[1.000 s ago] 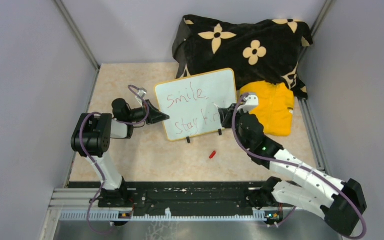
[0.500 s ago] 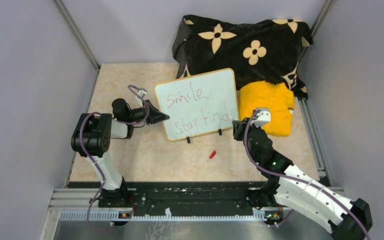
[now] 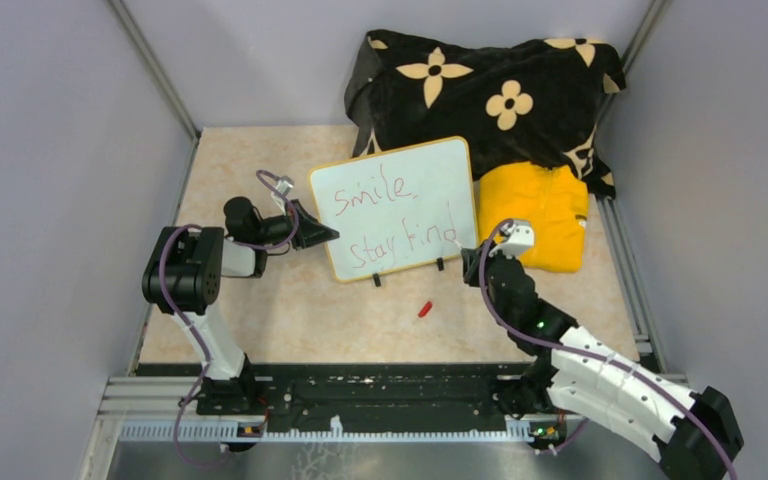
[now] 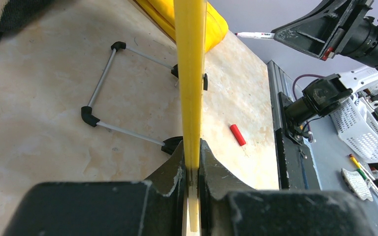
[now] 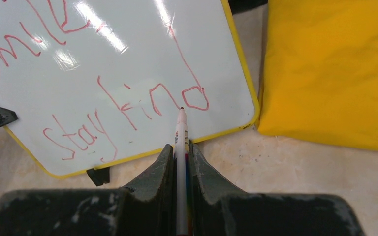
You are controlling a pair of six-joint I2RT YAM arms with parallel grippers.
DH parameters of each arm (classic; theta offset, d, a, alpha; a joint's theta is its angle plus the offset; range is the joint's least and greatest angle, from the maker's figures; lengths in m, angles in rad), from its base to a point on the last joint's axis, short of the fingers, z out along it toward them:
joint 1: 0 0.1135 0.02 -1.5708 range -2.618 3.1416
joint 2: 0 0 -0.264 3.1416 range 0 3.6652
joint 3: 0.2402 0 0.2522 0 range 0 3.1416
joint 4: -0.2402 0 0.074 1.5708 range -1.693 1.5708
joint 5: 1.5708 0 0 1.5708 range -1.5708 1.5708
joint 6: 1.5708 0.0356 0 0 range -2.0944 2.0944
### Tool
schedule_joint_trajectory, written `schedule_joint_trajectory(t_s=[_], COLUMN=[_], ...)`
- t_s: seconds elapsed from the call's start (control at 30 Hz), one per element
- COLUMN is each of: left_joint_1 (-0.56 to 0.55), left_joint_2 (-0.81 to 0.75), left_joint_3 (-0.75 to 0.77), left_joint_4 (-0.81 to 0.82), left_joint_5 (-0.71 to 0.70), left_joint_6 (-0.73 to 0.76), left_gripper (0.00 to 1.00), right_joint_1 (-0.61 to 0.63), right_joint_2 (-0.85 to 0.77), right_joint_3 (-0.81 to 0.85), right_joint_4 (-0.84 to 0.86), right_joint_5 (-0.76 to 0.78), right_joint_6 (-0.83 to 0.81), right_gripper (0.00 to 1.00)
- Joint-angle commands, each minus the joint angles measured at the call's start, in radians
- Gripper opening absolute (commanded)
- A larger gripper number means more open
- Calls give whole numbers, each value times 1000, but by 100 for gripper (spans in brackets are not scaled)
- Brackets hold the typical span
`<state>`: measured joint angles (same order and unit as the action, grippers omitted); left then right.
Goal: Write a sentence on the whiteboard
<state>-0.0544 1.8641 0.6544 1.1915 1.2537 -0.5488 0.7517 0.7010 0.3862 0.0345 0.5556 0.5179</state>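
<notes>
The whiteboard stands tilted on two black feet mid-table, with a yellow frame. The sentence is in red marker: "smile" above a line that reads like "stay find". My left gripper is shut on the board's left edge; the left wrist view shows the frame edge-on between the jaws of that gripper. My right gripper is shut on a slim white marker pen. Its tip points at the last letter, a short way off the board.
A red pen cap lies on the table in front of the board. A yellow garment lies right of the board, with a black flowered blanket behind. The board's wire stand reaches out behind it.
My right arm pulled the pen back from the board toward the near right, which uncovers the last letter of the lower line. The left arm and the board stayed still.
</notes>
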Motion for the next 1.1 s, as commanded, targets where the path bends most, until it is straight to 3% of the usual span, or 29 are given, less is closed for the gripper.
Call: schedule_joint_trajectory(t_s=[0.0,0.2,0.63,1.07], left_joint_1=[-10,-10,-10,-10], left_joint_2=[41,39,38,41], left_joint_3=[-9,-10,-11,-9], left_joint_4=[-112,-110,-108,-107], left_joint_5=[-33,-36,-45,-42], left_joint_6=[67,65,62,62], left_gripper=[0,0,0,0], right_joint_1=[-36,-113,-129,-227], right_joint_2=[23,47,75,204], right_joint_3=[14,18,2,2], right_joint_4=[78,93,108,189], right_joint_5=[-46,-125,-78,-152], right_joint_6=[32,89,104,189], right_gripper=[0,0,0,0])
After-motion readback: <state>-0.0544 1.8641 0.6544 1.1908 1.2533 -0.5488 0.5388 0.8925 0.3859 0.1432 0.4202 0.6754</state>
